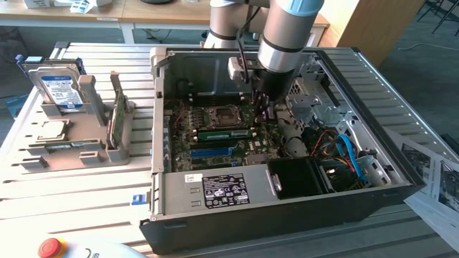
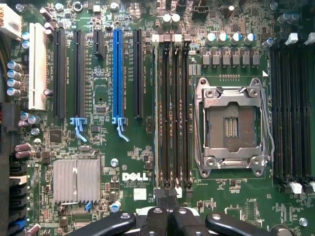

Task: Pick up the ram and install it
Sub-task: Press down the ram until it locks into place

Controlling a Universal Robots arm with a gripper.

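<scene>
In the exterior view the ram (image 1: 223,134), a long narrow green stick, lies along the memory slots just in front of the CPU socket (image 1: 219,115) inside the open computer case. My gripper (image 1: 259,115) hangs low over the motherboard at the exterior view's right end of that stick. In the wrist view my gripper (image 2: 166,196) is shut, with its dark fingertips (image 2: 158,194) together over one end of the bank of memory slots (image 2: 170,113). Nothing shows between them. Whether they touch the ram I cannot tell.
The case walls (image 1: 159,107) stand around the motherboard. Cables and a black fan shroud (image 1: 301,174) crowd the exterior view's right. A grey holder (image 1: 90,134) on the exterior view's left carries a hard drive (image 1: 59,88) and an upright green card (image 1: 115,121). Expansion slots (image 2: 117,73) flank the memory slots.
</scene>
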